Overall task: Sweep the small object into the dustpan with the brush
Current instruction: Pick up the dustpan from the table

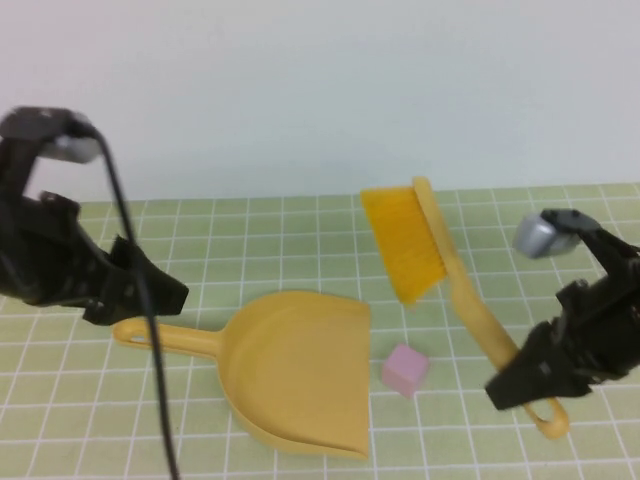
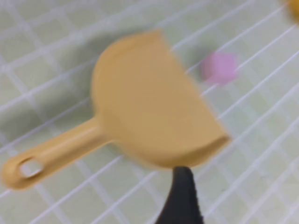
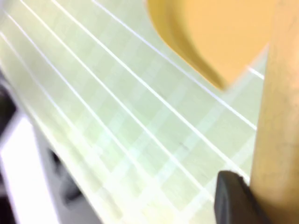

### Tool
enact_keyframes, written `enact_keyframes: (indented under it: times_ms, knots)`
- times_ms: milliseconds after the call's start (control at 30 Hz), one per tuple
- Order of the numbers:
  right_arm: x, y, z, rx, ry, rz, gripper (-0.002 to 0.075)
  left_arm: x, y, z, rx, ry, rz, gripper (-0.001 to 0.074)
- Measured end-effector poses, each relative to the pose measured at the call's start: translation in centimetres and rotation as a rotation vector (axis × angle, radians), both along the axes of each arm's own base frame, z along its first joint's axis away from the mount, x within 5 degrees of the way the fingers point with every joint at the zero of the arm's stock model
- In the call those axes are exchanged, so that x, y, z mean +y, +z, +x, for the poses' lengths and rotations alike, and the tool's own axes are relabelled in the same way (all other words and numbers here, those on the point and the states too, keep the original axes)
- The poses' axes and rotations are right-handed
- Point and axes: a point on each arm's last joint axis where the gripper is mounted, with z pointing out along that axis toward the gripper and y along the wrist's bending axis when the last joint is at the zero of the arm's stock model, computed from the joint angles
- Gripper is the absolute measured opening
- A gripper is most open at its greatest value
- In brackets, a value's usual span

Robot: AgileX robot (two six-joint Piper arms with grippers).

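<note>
High view: the wide yellow plastic dustpan lies flat on the green gridded table mat, its mouth facing the robot's right and its long thin handle running out toward the robot's left. The left gripper hangs high above that handle's end, apart from it, its jaws released and holding nothing. The small pale pink cube sits on the mat just beside the pan's mouth, not touching it, between the pan and the yellow plastic hand brush. The right gripper is clenched on the brush's narrow handle near its looped end; the brush's long axis runs diagonally from that grip away from the robot toward the bristle block, which stands beyond the cube, well apart from it. Left wrist view: the dustpan is seen whole with the hole in its handle; the cube lies off its rim, and one dark fingertip shows clear of the pan. Right wrist view: a dark finger presses against the brush handle. Judgement: the right arm is nearer, and the bristles must drop behind the cube and draw it leftward into the mouth.
</note>
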Motion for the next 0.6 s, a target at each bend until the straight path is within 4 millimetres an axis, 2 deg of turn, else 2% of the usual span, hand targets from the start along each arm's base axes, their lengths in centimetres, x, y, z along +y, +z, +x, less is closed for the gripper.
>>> enact_keyframes:
  times_ms: [100, 267, 400, 600]
  knots:
    - [-0.6, -0.5, 0.0, 0.017, -0.019, -0.087, 0.0169, -0.5, -1.4, 1.9, 0.035, -0.034, 0.084, 0.0514]
    - [-1.0, -0.6, 0.2, -0.011, -0.029, -0.122, 0.0169, -2.8, -3.4, 4.9, -0.012, -0.140, 0.267, 0.0514]
    - [-1.0, -0.7, 0.2, -0.012, -0.028, -0.124, 0.0169, -5.1, -5.9, 6.3, -0.033, -0.297, 0.469, 0.0514]
    - [-1.0, -0.7, 0.2, -0.012, -0.026, -0.127, 0.0169, -7.4, -10.4, 7.6, 0.029, -0.447, 0.642, 0.0514]
